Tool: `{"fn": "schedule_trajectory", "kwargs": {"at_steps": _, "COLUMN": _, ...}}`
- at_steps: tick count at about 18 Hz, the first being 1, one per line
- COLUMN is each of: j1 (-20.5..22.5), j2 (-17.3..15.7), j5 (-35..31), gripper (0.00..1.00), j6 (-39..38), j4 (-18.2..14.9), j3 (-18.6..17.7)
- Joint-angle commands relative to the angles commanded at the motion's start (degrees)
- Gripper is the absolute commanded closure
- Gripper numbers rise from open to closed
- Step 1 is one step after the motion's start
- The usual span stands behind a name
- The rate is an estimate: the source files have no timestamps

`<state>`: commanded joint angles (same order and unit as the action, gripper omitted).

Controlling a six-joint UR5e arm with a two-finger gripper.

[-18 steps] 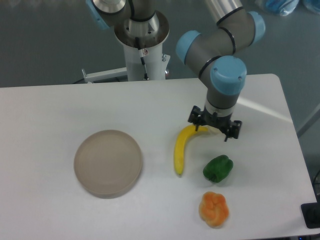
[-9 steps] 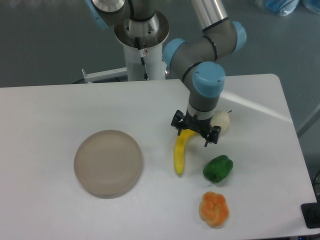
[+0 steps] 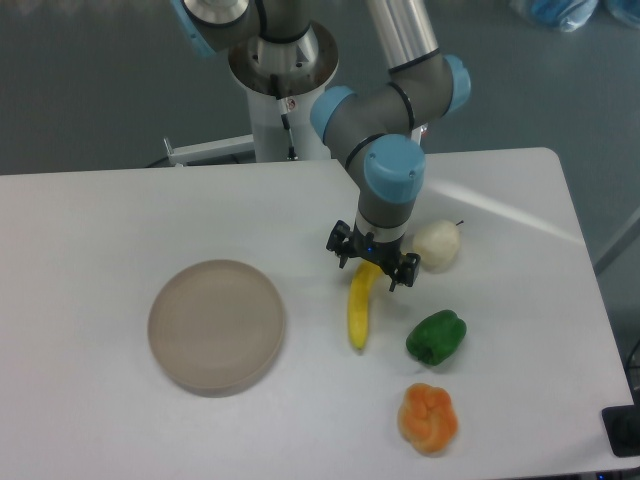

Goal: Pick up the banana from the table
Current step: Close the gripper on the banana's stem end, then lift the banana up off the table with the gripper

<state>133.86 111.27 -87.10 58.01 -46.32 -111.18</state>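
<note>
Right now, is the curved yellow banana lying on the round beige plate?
No, the curved yellow banana lies on the white table, right of the round beige plate.

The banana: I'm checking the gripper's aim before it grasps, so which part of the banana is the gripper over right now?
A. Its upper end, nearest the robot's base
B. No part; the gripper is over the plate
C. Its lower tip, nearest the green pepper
A: the gripper stands over the upper end of the banana, while the lower tip lies uncovered on the table.
</note>
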Motion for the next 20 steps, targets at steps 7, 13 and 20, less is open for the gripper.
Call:
{"fn": "schedule_trajectory", "kwargs": {"at_steps": 7, "j1": -0.53, "j2": 1.32, "j5": -2.29, "gripper": 0.02, "j6": -0.09, "j4": 0.35, "j3": -0.18}}
{"fn": "schedule_trajectory", "kwargs": {"at_steps": 13, "j1": -0.35, "j2": 1.32, "j5": -2.20, "gripper": 0.67, "j6": 0.44, "j4": 0.26, "j3": 0.00}}
{"fn": "schedule_trajectory", "kwargs": {"at_steps": 20, "j1": -0.18, "j2": 0.71, "j5": -2.20, "gripper": 0.75, "j6": 0.61, "j4": 0.18, "j3": 0.62}}
